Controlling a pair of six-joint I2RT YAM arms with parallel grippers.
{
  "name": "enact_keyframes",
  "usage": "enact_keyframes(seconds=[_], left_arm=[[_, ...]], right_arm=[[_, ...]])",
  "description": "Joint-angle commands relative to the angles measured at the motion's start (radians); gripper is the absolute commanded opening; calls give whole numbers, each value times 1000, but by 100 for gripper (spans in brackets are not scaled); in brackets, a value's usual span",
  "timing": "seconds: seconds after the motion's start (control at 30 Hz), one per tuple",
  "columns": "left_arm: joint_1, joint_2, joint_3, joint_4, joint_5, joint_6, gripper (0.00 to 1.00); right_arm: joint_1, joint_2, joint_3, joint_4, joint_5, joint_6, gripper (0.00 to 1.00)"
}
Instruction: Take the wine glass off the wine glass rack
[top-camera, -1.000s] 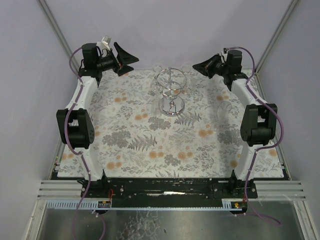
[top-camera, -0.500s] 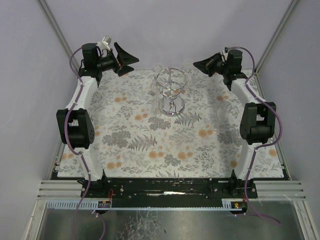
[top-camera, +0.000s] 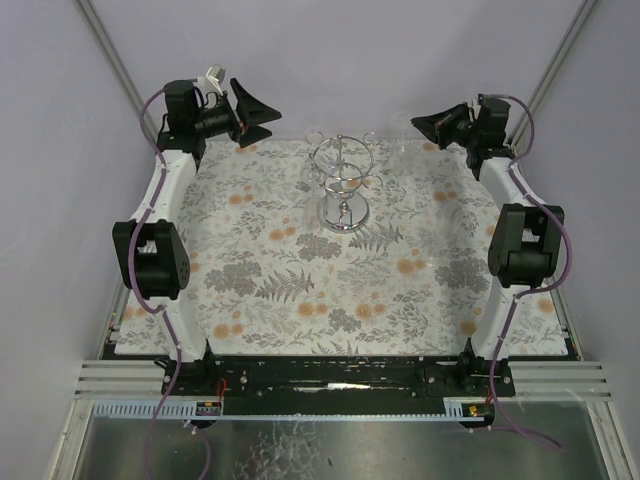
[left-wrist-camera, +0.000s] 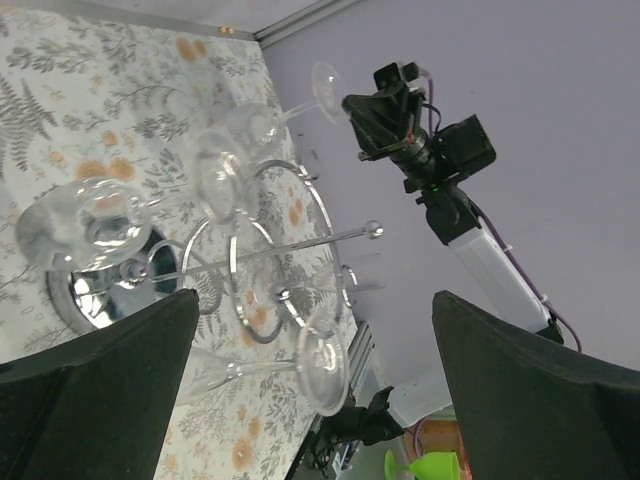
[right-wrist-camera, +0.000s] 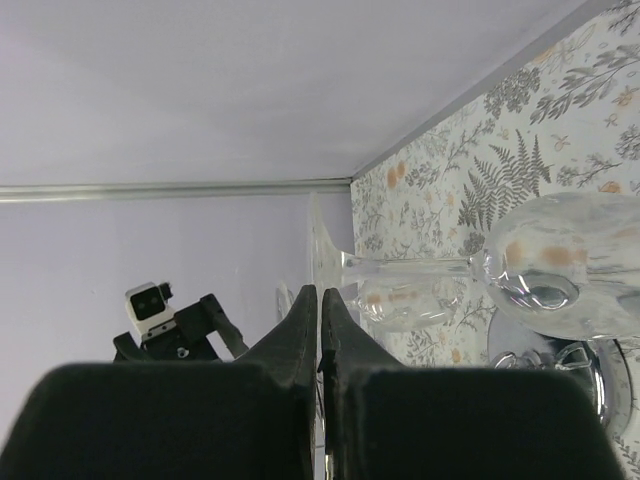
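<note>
Wine glass rack (top-camera: 342, 182) stands centre-far on the desk (top-camera: 300, 300). I see a wine glass (left-wrist-camera: 78, 225) hanging foot-up from its wire loops, with others beside it. Left gripper (top-camera: 267, 120) is far left, jaws wide apart. Right gripper (top-camera: 418, 124) is far right, jaws pressed together, well apart from the rack.

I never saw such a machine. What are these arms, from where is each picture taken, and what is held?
Two robot arms are bolted side by side. One picture looks down from above; the other two come from a camera on each wrist. On the flowered table stands a chrome wine glass rack with clear glasses hanging on it. The left hand is open and empty. The right hand is shut and seems to pinch the foot of one wine glass.
</note>
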Motion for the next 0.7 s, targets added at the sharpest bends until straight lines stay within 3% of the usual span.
enact_keyframes(seconds=[0.0,0.67], left_arm=[[-47,-56,114,43,13,-72,99],[-320,-88,185,173,10,-250,98]], right_arm=[[-27,-112,31,86,-28,12,0],[-52,-482,-201,135,-173,24,0]])
